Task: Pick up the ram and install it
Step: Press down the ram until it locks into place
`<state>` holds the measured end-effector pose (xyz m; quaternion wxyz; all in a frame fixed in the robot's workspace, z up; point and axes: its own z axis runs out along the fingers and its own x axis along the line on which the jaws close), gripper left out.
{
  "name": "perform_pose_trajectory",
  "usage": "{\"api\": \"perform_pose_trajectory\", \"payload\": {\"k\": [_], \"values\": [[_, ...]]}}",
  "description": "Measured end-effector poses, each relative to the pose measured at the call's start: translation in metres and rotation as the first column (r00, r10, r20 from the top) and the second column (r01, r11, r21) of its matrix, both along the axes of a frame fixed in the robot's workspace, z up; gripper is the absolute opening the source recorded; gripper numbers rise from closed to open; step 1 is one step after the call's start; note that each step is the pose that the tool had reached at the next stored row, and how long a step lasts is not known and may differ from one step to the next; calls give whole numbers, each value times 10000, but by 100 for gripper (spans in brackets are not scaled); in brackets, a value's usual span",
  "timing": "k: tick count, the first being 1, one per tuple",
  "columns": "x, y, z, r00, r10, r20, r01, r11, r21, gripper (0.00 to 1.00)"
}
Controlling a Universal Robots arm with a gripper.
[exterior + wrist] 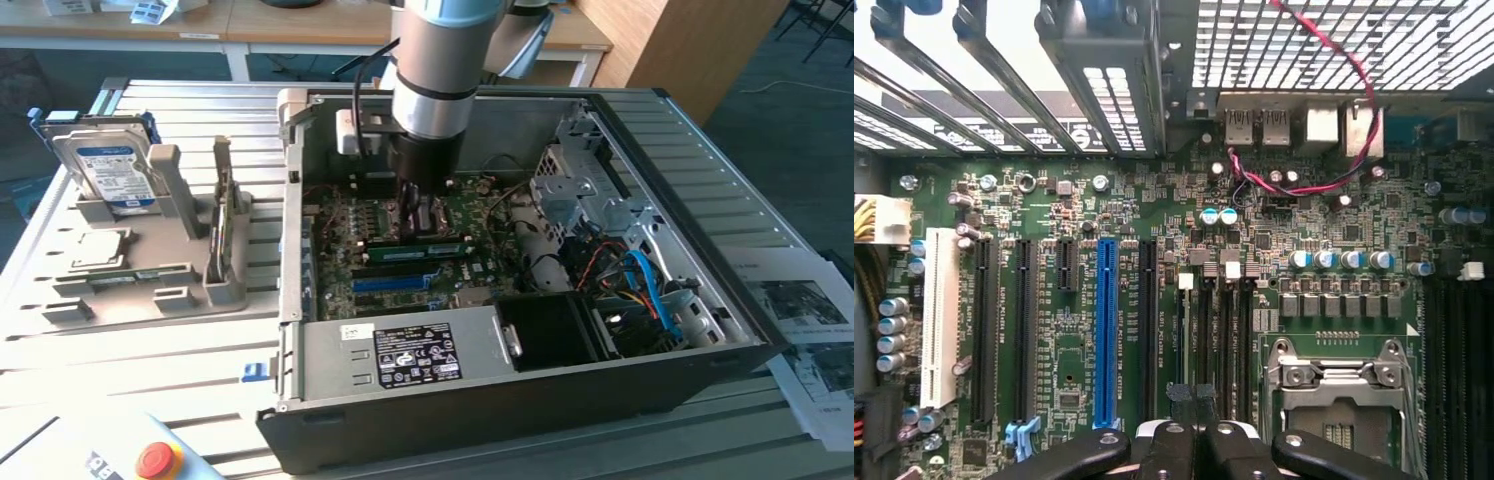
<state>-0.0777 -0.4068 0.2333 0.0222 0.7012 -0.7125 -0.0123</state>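
Black two-finger gripper [1194, 440] lowered inside open black computer case [534, 400], jaws closed on nothing visible; long flat green ram stick [416, 243] apparently seated on green motherboard [1154, 300] below; installation judged nearly done.

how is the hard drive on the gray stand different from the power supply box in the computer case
The hard drive stands upright in the gray stand, outside the computer case; the power supply lies flat inside it. The hard drive's label is blue and white; the power supply's is black with white markings. In the exterior view the power supply looks the bigger of the two. Both are boxy metal units.
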Motion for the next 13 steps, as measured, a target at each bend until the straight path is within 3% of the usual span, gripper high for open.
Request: {"api": "perform_pose_trajectory", "payload": {"k": [13], "values": [[0,0,253,10000,0,0,0,10000,0,10]]}}
